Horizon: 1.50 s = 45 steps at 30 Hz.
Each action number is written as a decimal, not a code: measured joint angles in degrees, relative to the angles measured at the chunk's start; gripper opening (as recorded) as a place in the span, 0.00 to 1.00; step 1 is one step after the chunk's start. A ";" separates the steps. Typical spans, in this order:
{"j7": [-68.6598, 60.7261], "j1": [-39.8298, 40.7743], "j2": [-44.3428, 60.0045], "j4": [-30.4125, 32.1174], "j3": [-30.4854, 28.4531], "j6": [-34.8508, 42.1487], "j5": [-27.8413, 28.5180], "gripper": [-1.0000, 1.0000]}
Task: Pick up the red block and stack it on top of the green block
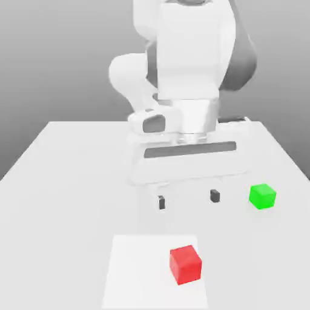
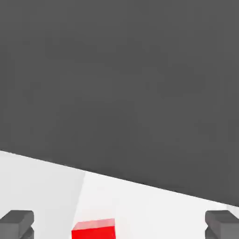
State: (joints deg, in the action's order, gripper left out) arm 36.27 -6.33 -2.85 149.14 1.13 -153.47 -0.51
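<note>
The red block [image 1: 185, 264] sits on a brighter white patch of the table near the front edge; its top also appears in the hand view [image 2: 94, 229]. The green block [image 1: 263, 196] rests on the table toward the exterior view's right, farther back than the red one. My gripper [image 1: 187, 199] hangs above the table behind the red block, pointing down, its two dark fingertips [image 1: 161, 202] spread wide apart with nothing between them. In the hand view the gripper [image 2: 120, 224] shows both fingertips [image 2: 17, 223] far apart. The green block lies to the gripper's right in the exterior view.
The white table [image 1: 66, 200] stretches wide around both blocks. A paler rectangular patch [image 1: 139, 272] marks the front area under the red block. The arm's bulky white body [image 1: 181, 72] rises behind the gripper.
</note>
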 joint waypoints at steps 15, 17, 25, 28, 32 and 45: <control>-0.46 -1.19 19.88 1.47 -0.35 -14.14 1.66 0.00; -0.45 -1.12 19.75 1.50 -0.30 -14.04 1.70 0.00; 2.57 -6.70 5.76 4.95 3.91 -3.62 -1.39 0.00; 8.48 -15.15 1.54 7.74 8.33 -2.39 -4.74 0.00; 17.28 -22.86 -3.93 11.57 13.97 -0.99 -8.46 0.00; 41.15 -29.78 2.69 16.89 26.11 -12.46 1.69 0.00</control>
State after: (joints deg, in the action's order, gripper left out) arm 77.42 -36.11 -0.17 166.03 27.24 -165.93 1.18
